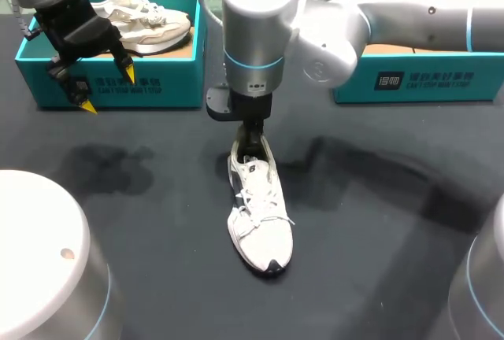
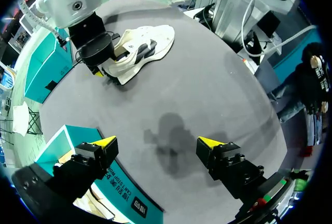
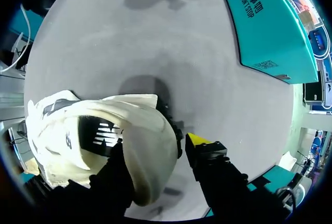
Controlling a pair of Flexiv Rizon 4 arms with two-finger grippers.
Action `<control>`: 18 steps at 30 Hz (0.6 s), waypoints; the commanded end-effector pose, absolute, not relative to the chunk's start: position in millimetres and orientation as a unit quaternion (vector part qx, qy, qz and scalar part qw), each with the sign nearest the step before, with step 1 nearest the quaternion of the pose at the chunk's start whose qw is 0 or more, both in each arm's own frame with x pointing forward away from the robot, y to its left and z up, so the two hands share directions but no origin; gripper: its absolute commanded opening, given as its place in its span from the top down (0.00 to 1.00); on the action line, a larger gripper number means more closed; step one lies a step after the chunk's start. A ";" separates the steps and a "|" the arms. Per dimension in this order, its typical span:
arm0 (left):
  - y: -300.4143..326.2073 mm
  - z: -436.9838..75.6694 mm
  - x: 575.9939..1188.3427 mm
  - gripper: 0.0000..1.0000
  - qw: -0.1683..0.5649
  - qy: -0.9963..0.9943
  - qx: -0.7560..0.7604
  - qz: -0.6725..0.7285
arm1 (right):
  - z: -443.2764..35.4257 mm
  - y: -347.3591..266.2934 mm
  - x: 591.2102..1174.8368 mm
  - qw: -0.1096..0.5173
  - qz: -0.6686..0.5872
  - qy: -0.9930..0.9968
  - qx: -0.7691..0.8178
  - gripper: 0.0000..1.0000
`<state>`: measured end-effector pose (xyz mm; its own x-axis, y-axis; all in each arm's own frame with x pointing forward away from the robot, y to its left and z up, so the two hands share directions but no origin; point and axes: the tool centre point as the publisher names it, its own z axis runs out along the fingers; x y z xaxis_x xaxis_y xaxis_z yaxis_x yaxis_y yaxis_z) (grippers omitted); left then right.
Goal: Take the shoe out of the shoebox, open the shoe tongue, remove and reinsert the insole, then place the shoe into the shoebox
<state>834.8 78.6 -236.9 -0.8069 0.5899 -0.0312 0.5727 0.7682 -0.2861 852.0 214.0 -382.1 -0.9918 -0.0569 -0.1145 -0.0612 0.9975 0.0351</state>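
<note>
White laced fabric shoe (image 1: 260,222), toe to 6 o'clock. R gripper (image 1: 250,139) clamps its curved heel, inner fingertip hidden. L gripper (image 1: 108,88) agape over teal cardboard shoebox (image 1: 47,80), 10 o'clock.

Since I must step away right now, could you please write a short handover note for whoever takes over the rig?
Left gripper: open, empty, at the left shoebox, which holds another shoe.
Right gripper: at the heel of the shoe lying on the table; grip unclear.
Done: shoe taken out.
Left: tongue and insole work looks undone; then box the shoe.
</note>
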 end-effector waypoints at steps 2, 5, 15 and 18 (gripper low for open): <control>78.5 -237.0 834.9 0.00 0.030 -0.940 -0.309 0.141 | -384.1 214.2 849.1 0.055 0.018 0.998 -0.029 0.62; 78.5 -237.0 834.9 0.00 0.030 -0.940 -0.309 0.141 | -384.0 214.1 847.1 0.054 0.019 0.998 -0.027 0.77; 78.5 -237.0 834.9 0.00 0.030 -0.940 -0.309 0.141 | -354.3 210.7 840.3 0.063 0.014 0.998 -0.014 1.00; 78.5 -237.0 834.9 0.00 0.030 -0.940 -0.309 0.141 | -335.6 203.7 842.6 0.070 0.012 0.998 -0.002 1.00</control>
